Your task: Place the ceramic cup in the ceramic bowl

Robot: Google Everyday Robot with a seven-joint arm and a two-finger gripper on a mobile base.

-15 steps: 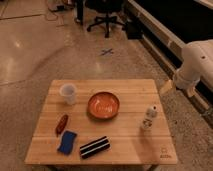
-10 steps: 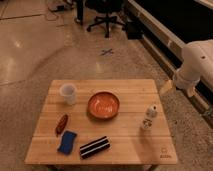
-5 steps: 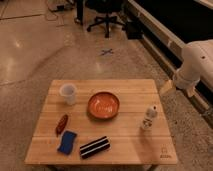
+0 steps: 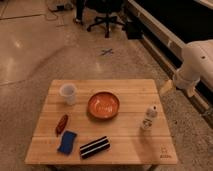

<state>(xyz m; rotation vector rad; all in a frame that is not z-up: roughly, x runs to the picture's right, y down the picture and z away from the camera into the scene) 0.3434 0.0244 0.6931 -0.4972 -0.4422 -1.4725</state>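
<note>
The small white ceramic cup (image 4: 68,93) stands upright on the wooden table (image 4: 131,89), near its back left. The wide orange-brown ceramic bowl (image 4: 104,105) sits at the table's middle, to the right of the cup and apart from it. My white arm (image 4: 196,65) hangs off the table's right side. My gripper (image 4: 165,88) is at the arm's lower end, just beyond the table's back right corner, far from both cup and bowl and holding nothing that I can see.
A small white bottle with dark marks (image 4: 148,117) stands on the table's right. A reddish-brown item (image 4: 61,123), a blue sponge (image 4: 67,142) and a black-and-white striped packet (image 4: 94,147) lie at the front left. An office chair (image 4: 102,15) stands behind.
</note>
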